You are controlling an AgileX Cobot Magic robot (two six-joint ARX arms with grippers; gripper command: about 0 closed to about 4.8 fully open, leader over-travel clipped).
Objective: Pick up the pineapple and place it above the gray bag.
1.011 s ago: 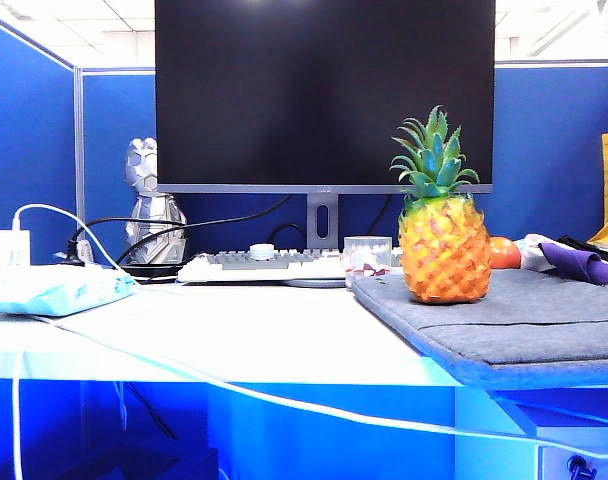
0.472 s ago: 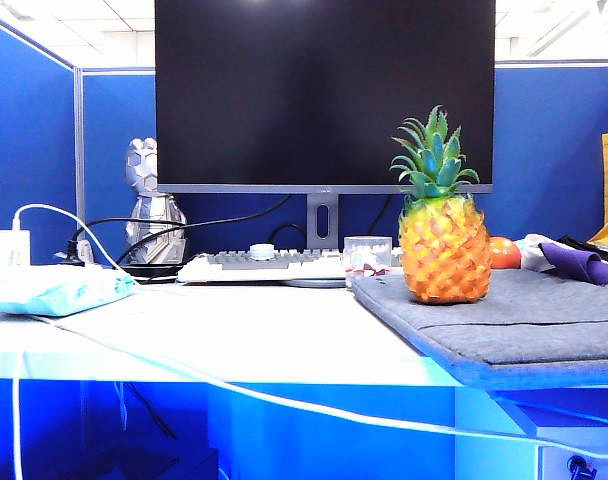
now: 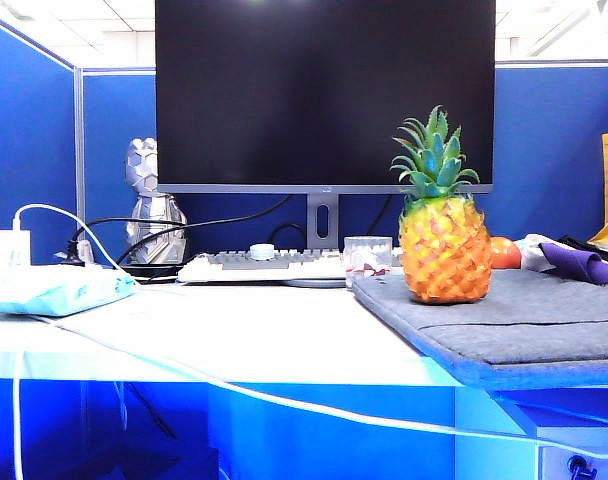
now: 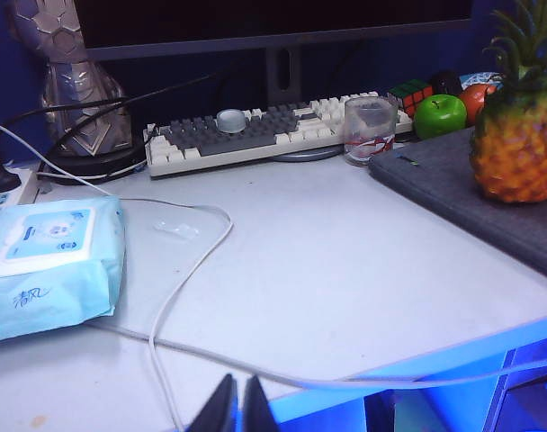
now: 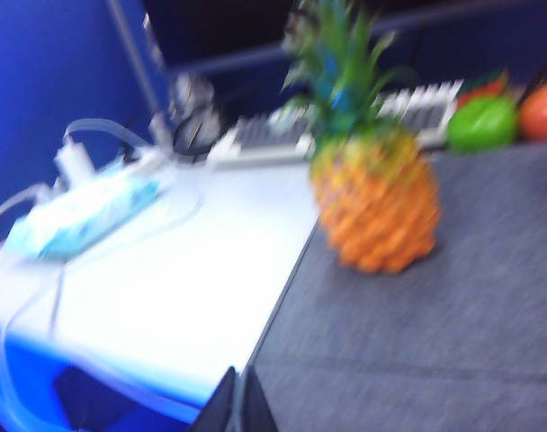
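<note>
Pineapple stands upright on the gray bag, near the bag's far corner that faces the middle of the surface. The bag lies flat along the surface's right side, its front edge reaching the surface's front edge. The goal arrangement looks met as things lie.

Left gripper: fingertips together, closed on nothing, high over the front edge of the surface, well apart from the fruit. Right gripper: also closed and empty, at the front edge near the bag's corner, facing the fruit; the right wrist view is blurred. Neither gripper shows in the exterior view.

Handling judgement:
- Body is oval with a diamond-patterned skin; looks like a rigid moulded replica, so probably light and stiff. Not confirmed by the frames.
- The raised pattern should give the fingers purchase; low slip risk on the body.
- The leaf crown is spiky and thin, likely to flex or let the fruit swing. Avoid as a hold.
- Best hold: across the widest part of the body, jaws opened wide first, approach level from the front.
- Tall shape on a soft fabric base: may tip if nudged high up. Contact at or below mid-body.

Nearby: glass and green apple just off the bag's far edge; keep clear.
</note>
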